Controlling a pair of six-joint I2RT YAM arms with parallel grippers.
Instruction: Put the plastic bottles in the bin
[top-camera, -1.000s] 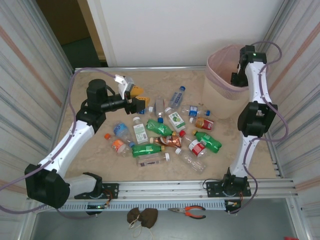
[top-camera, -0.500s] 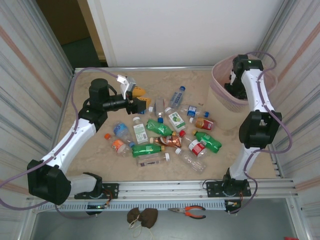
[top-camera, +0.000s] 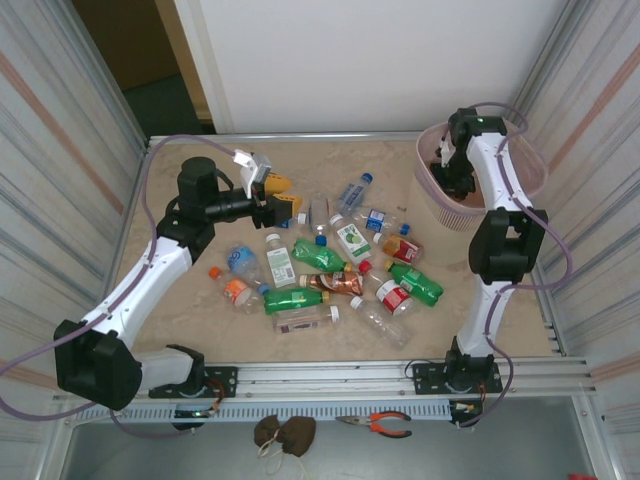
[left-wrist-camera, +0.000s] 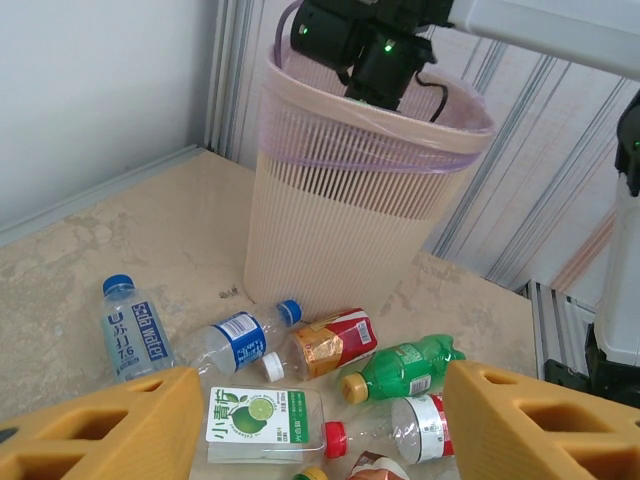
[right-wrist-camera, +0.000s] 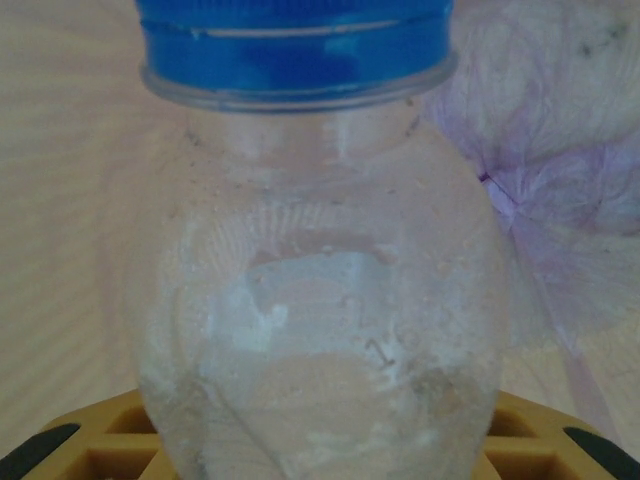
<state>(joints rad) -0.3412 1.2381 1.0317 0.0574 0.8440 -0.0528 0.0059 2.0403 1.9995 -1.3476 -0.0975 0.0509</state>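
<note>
Several plastic bottles (top-camera: 330, 262) lie in a pile mid-table: clear, green and amber ones. My left gripper (top-camera: 283, 195) hovers open at the pile's left edge. In its wrist view the gripper (left-wrist-camera: 320, 390) has nothing between its yellow fingers (left-wrist-camera: 100, 425); below lie a lime-label bottle (left-wrist-camera: 255, 425), a green bottle (left-wrist-camera: 400, 368) and a red-gold one (left-wrist-camera: 330, 343). The beige bin (top-camera: 440, 195) (left-wrist-camera: 350, 210) stands at the back right with a pink liner. My right gripper (top-camera: 447, 165) reaches inside it, opening around a clear blue-capped bottle (right-wrist-camera: 320, 300) close to the lens.
Corrugated walls close in the table on both sides. Orange-handled pliers (top-camera: 375, 423) and a brown object (top-camera: 285, 432) lie on the front ledge below the arm bases. An orange-capped bottle lies at the pile's left edge. Bare table lies behind the left gripper.
My right arm has swung left over the bin and its gripper now sits lower inside; the bin has shifted slightly. The left gripper has barely moved.
</note>
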